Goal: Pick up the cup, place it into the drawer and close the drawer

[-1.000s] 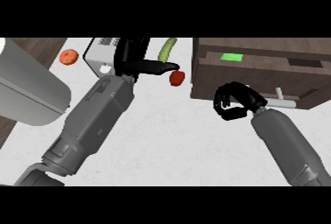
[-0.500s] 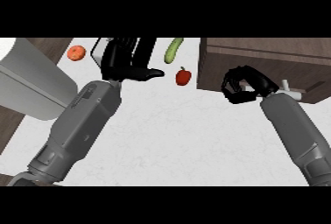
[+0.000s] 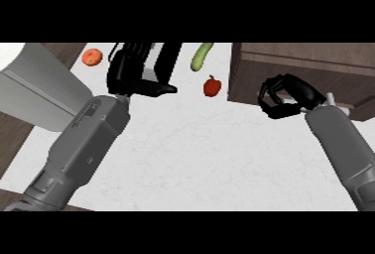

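White counter (image 3: 190,158) lies bare across its middle; the dark drawer (image 3: 307,69) fills the top right corner. Left hand (image 3: 135,74) is empty, near the top edge. Right hand (image 3: 285,96), fingers curled on nothing, overlaps the drawer's front

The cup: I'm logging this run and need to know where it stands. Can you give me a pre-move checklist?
1. Left hand free: ok, holding nothing.
2. Cup upright: cannot tell, it is out of sight in the closed drawer.
3. Right hand free: ok, curled, holding nothing.
4. Drawer open to take the cup: no; it is pushed shut.
5. Red pepper and cucumber lie between left hand and cabinet: not ok.
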`<state>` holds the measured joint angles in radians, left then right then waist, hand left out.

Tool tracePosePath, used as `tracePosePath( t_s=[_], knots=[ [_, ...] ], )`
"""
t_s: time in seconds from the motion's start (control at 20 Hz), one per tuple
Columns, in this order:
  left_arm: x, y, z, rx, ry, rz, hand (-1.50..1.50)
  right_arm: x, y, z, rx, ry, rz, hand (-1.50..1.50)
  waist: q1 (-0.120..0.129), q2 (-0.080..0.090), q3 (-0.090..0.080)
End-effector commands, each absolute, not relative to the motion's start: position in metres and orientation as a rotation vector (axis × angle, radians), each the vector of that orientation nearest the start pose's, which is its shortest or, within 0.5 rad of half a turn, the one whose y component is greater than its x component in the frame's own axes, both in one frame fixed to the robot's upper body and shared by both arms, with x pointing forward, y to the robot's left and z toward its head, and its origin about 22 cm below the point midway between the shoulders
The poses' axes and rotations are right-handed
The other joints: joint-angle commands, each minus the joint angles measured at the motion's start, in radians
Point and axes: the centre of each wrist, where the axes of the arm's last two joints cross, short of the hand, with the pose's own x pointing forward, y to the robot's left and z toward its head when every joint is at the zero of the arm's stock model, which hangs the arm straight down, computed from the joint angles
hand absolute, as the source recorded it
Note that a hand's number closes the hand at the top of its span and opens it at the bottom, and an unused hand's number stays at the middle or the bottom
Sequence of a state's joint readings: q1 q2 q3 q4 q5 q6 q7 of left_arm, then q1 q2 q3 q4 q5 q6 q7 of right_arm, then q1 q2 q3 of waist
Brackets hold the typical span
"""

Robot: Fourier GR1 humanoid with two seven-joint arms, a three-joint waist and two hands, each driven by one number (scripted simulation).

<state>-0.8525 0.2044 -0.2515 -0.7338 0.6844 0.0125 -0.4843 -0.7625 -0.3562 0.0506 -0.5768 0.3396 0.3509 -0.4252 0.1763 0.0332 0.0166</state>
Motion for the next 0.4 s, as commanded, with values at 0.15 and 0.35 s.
tracePosePath(
  t_s=[0.15,0.35],
  knots=[
    [0.413,0.173,0.066,-0.457,-1.896,0.016,-1.50,0.435,-0.321,0.123,-0.303,-1.632,0.797,1.50,0.049,0.011,-0.013],
    [0.409,0.168,0.058,-0.474,-1.876,0.011,-1.50,0.434,-0.323,0.126,-0.282,-1.626,0.813,1.50,0.054,0.017,-0.014]
  ],
)
